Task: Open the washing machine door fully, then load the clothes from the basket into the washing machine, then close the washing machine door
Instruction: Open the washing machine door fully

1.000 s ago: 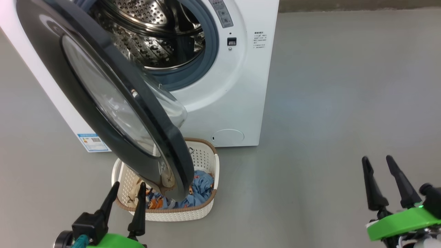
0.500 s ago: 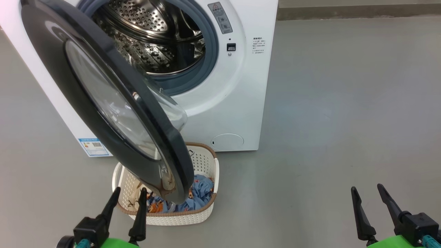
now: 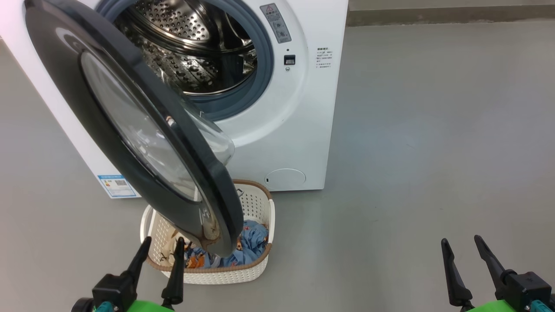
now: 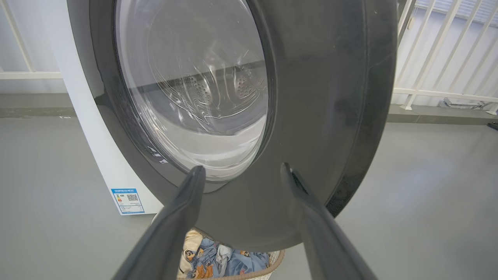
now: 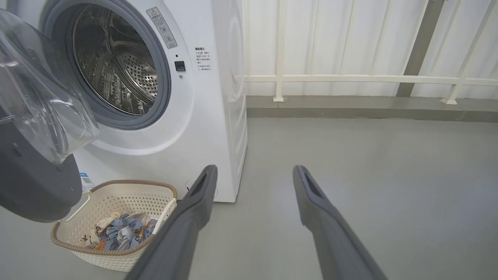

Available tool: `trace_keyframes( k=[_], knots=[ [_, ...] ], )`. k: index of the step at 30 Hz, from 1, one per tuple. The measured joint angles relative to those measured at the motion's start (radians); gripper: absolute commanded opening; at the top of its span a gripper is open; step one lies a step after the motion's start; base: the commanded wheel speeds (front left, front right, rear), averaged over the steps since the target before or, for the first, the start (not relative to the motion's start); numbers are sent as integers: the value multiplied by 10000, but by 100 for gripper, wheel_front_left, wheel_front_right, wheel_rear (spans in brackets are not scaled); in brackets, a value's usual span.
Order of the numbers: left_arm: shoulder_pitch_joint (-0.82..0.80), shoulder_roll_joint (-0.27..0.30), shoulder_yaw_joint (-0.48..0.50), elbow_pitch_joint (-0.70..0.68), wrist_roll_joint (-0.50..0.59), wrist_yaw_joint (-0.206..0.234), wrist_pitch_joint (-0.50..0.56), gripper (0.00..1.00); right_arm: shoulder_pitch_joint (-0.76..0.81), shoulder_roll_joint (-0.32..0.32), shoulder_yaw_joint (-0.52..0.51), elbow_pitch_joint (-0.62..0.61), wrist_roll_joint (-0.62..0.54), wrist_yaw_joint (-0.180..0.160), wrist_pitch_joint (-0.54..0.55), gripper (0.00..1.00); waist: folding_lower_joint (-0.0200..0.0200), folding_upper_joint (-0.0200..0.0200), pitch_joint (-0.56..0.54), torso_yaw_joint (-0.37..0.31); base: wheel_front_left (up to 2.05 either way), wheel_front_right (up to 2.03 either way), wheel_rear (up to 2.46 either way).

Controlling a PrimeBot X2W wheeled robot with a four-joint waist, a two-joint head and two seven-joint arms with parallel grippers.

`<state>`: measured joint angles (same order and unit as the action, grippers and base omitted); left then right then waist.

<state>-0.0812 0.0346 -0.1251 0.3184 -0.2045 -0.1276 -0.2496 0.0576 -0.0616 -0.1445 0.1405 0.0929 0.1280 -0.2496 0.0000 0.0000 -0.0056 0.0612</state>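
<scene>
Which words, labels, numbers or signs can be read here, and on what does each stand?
Nothing can be quoted: all print is too small.
Grey sticker with a red warning triangle, on the washing machine beside the drum opening: unreadable.
Block of small print right of that sticker: unreadable.
Blue label with a square code, low on the machine: unreadable.

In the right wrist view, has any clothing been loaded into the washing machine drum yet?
No, the steel drum shows bare perforated metal, and the clothes lie in the basket below the door.
</scene>
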Motion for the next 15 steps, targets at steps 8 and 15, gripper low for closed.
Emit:
trace_keyframes(
  k=[8, 15],
  knots=[
    [2, 0, 31, 21, 0, 0, 0, 100, 40, 44, 10, -42, -136, 0, 0, 100, 0, 0, -12, -7, 0, 0, 0],
    [2, 0, 38, 56, 0, 0, 0, 0, 40, 63, 8, -82, -217, 0, 0, 100, -1, 0, -5, -9, 0, 0, 0]
  ],
)
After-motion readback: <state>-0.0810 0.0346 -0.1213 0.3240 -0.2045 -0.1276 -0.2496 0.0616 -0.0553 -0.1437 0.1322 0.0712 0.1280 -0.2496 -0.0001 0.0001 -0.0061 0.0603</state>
